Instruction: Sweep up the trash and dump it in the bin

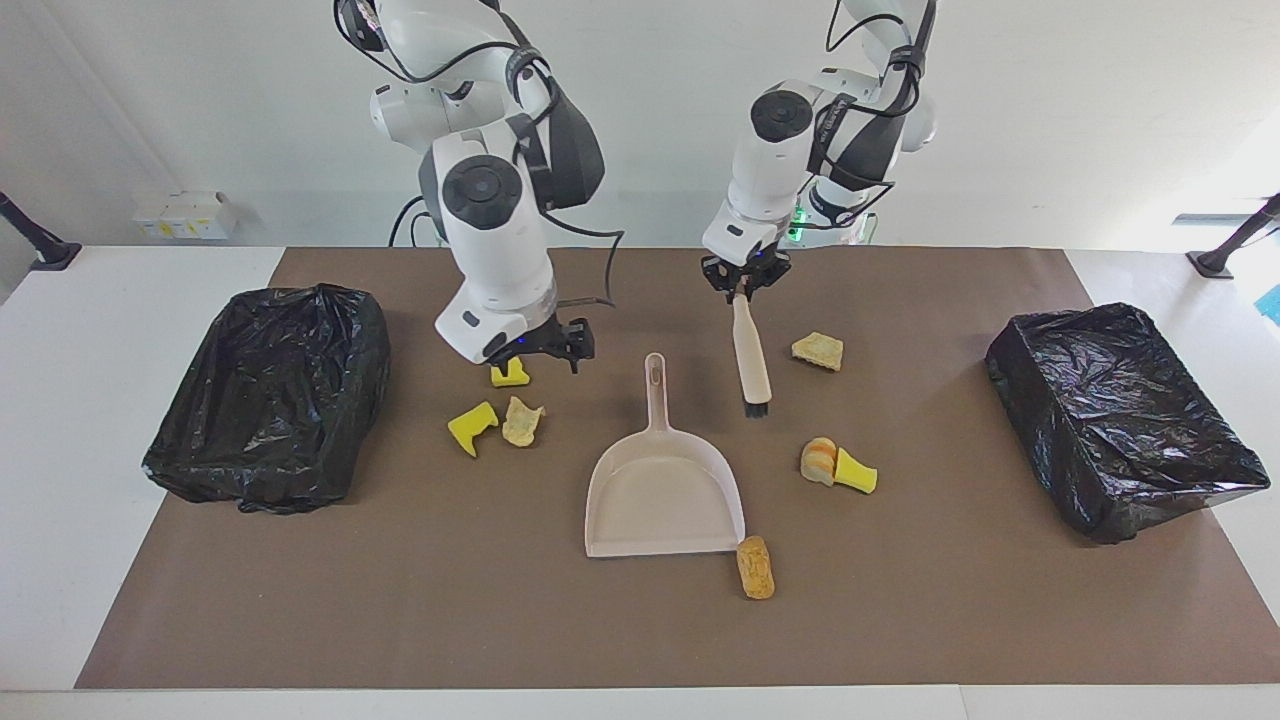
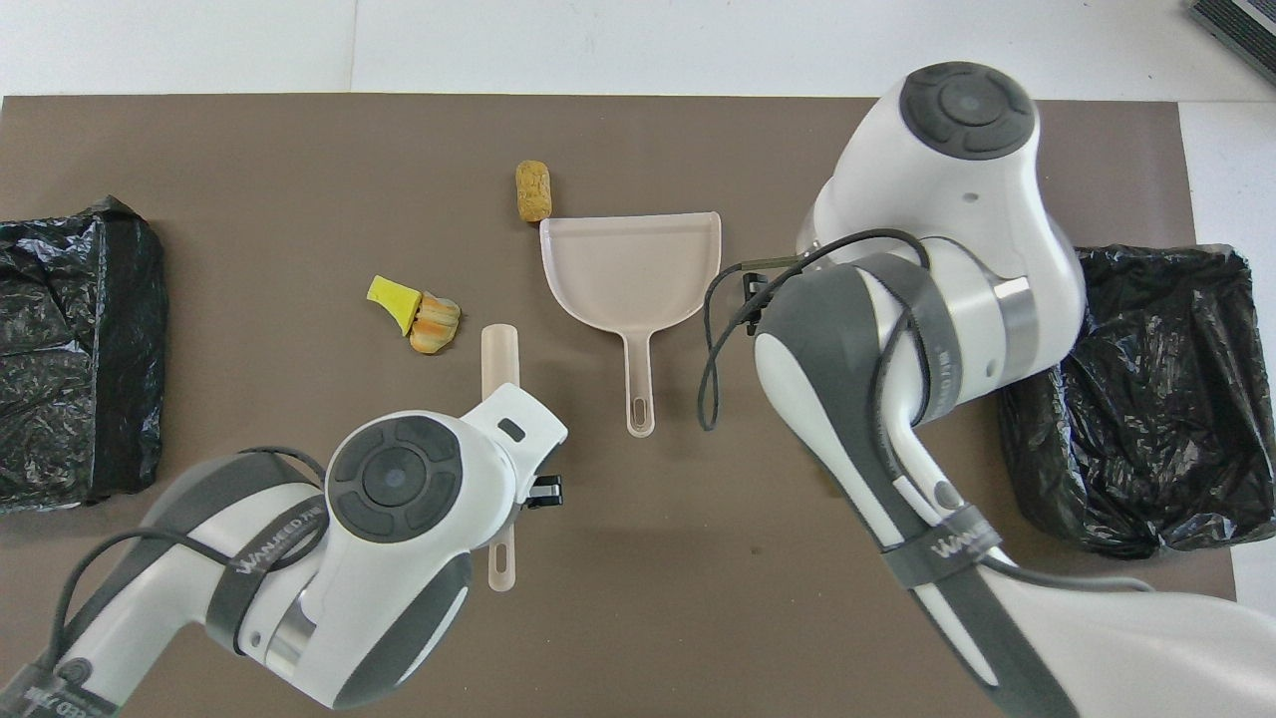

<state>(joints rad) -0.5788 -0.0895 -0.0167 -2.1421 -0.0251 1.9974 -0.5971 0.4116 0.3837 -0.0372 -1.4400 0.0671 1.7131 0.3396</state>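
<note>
The trash lies scattered around the dustpan: light, soft foam, better swept than pinched. The left gripper has its jaws clamped on the brush; the right gripper hangs with jaws apart beside the dustpan's handle.

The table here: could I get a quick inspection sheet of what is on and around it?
Surface: brown mat on a white table.
Job's things: trash scraps scattered, among them a tan piece touching the dustpan; two black-lined bins, one at each end.
Clutter: nothing seen.
Grippers: left gripper shut on the brush, held over the mat; right gripper open, empty, over the mat beside the dustpan.
Cables: black leads along both arms.
Surroundings: white wall, small boxes.
</note>
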